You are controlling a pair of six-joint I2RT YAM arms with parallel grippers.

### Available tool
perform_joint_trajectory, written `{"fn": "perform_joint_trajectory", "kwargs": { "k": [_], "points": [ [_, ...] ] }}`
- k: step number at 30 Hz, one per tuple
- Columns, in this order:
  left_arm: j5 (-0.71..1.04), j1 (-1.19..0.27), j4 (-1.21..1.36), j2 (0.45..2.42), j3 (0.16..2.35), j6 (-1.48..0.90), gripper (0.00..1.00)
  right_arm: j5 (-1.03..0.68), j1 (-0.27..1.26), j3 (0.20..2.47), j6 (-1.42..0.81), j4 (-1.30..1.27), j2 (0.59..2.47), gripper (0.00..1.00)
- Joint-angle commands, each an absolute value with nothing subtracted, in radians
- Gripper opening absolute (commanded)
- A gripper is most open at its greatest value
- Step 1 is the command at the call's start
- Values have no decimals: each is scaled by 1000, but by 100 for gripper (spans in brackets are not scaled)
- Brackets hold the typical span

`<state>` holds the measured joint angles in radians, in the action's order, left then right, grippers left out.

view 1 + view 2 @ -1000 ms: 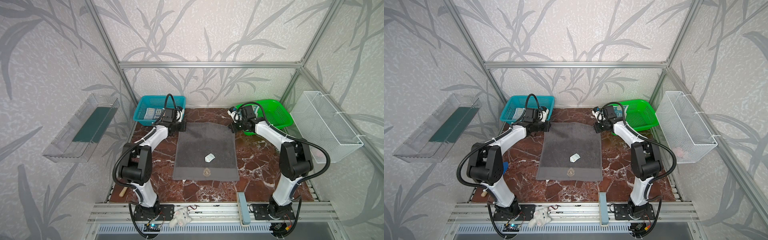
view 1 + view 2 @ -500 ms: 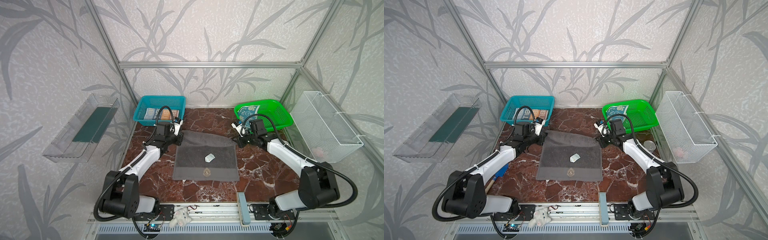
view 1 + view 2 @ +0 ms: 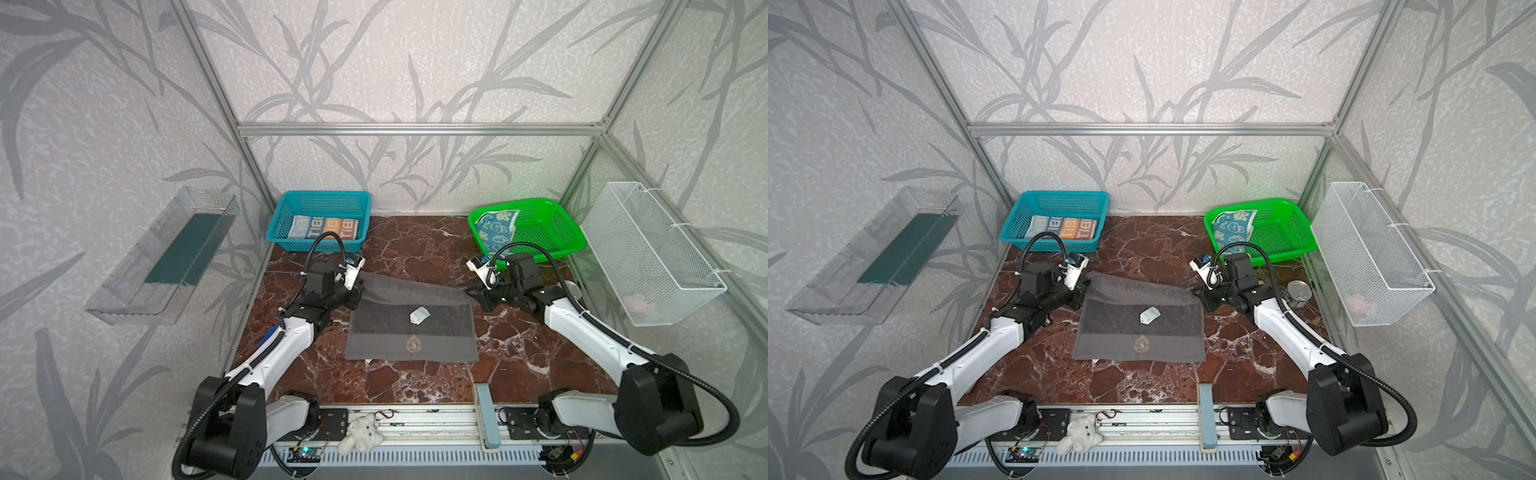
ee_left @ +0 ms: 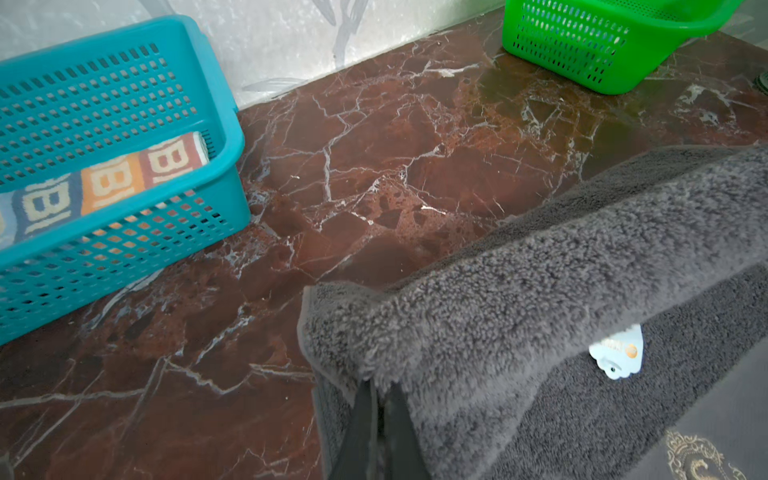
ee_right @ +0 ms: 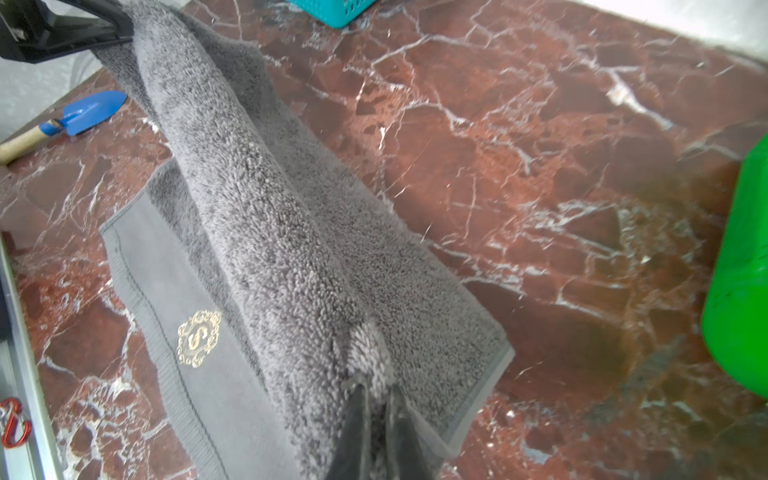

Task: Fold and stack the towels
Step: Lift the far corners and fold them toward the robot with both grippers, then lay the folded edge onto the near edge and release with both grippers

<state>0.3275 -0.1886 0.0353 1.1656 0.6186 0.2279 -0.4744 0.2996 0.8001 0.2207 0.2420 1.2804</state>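
The dark grey towel (image 3: pixel 411 328) with a gold crest (image 3: pixel 413 344) lies on the marble, its far edge lifted and carried toward the near edge. My left gripper (image 3: pixel 356 288) is shut on the far left corner (image 4: pixel 349 332). My right gripper (image 3: pixel 473 294) is shut on the far right corner (image 5: pixel 370 353). In both top views a white tag (image 3: pixel 1149 314) rests on the grey towel. The orange, blue and white lettered towel (image 3: pixel 325 227) lies folded in the teal basket (image 3: pixel 286 208). The teal bunny towel (image 3: pixel 496 226) sits crumpled in the green basket (image 3: pixel 552 232).
A blue trowel (image 5: pixel 79 114) lies on the marble left of the towel. A tin can (image 3: pixel 1299 293) stands by the right arm. A white plush toy (image 3: pixel 360 434) sits on the front rail. A wire basket (image 3: pixel 652 253) and a clear tray (image 3: pixel 166 257) hang on the side walls.
Both grippers have drawn the grey towel's far edge up and toward the front, away from the baskets; the towel now folds over itself. The arms have pulled back.
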Motion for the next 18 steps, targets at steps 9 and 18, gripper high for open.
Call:
{"fn": "perform_joint_trajectory", "kwargs": {
  "k": [9, 18],
  "points": [
    [384, -190, -132, 1050, 568, 271, 0, -481, 338, 719, 169, 314, 1184, 0],
    [409, -193, -229, 999, 559, 307, 0, -418, 397, 686, 113, 370, 1140, 0]
  ]
}}
